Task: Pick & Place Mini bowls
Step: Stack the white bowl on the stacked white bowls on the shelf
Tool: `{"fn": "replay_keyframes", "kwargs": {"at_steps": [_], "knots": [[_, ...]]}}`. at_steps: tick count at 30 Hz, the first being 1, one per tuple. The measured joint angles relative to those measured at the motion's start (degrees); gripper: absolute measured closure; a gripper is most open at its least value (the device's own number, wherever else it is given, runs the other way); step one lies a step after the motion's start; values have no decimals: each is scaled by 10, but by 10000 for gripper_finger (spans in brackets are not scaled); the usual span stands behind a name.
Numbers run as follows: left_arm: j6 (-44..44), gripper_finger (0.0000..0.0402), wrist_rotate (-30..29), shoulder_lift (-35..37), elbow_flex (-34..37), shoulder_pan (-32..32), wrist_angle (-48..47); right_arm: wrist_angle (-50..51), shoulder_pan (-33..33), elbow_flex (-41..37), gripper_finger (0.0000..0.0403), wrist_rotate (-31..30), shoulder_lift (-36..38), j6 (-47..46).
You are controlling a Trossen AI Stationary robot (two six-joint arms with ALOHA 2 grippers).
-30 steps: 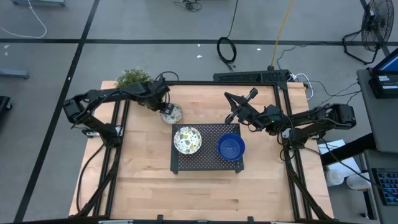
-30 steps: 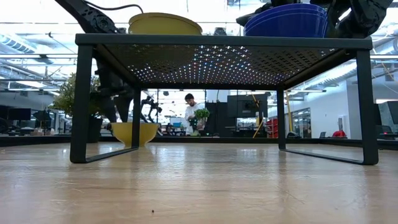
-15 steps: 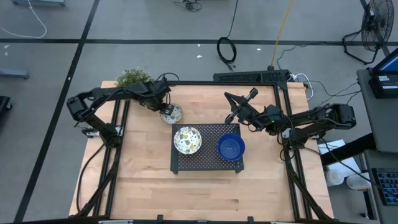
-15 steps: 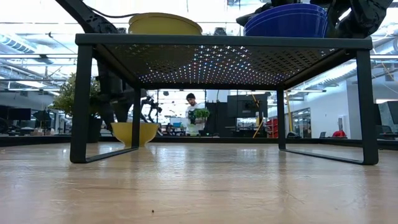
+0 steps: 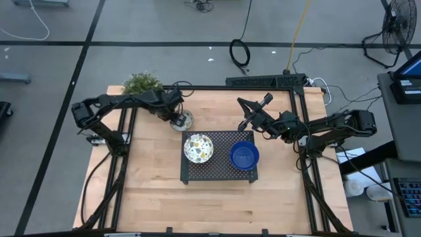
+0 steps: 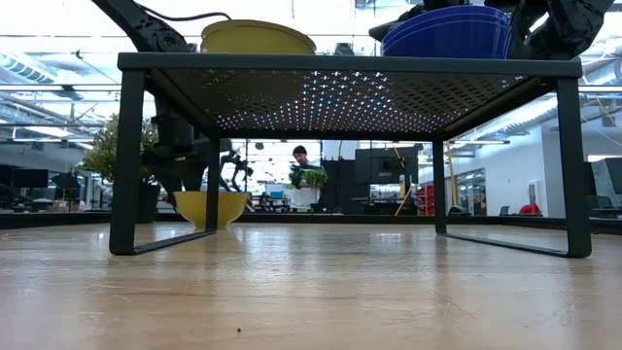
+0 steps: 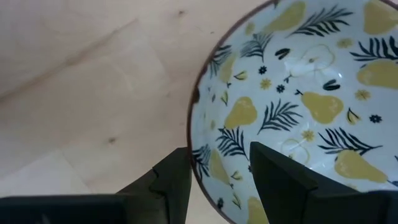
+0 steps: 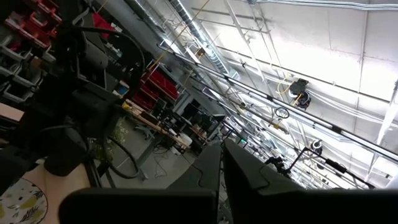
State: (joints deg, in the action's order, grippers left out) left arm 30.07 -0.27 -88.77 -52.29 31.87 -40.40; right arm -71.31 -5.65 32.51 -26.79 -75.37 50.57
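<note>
A white bowl with yellow pears and dark leaves [image 7: 298,93] stands on its base on the wood [image 5: 186,121], off the far left corner of the black tray [image 5: 219,172]. My left gripper [image 7: 217,155] is open above it, one finger inside the rim and one outside. In the low view its yellow underside [image 6: 211,207] shows, with my left gripper [image 6: 182,156] just over it. Another patterned bowl [image 5: 198,147] and stacked blue bowls [image 5: 244,155] sit on the tray. My right gripper [image 5: 255,116] is shut, raised beyond the tray's far right side, holding nothing. My left gripper comes down from above over the bowl's rim [image 7: 198,134] on the side nearest the table's left edge. The rim runs between its open fingers [image 7: 177,177]. Whether either finger touches the rim, I cannot tell. The bowl rests on the table.
A small green plant [image 5: 141,83] stands at the table's far left corner, close behind my left arm. The perforated tray stands on legs [image 6: 126,156] above the wood. Bare wood [image 5: 217,204] lies toward the near edge. A person [image 6: 299,165] moves in the room beyond.
My left gripper has moved a little toward the table's right and come down over the patterned bowl on the wood, so it now covers the left part of that bowl from above. The bowl has stayed where it was.
</note>
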Motion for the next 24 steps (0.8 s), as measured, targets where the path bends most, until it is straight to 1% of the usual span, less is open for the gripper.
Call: {"fn": "replay_keyframes", "kwargs": {"at_steps": [6,11,24], "knots": [[4,236,-4,0,0,-1,0,0,0,0,395,0,0,0],[18,236,-23,0,0,0,1,0,0,0,395,0,0,0],[17,236,-24,0,0,0,2,0,0,0,394,0,0,0]]}}
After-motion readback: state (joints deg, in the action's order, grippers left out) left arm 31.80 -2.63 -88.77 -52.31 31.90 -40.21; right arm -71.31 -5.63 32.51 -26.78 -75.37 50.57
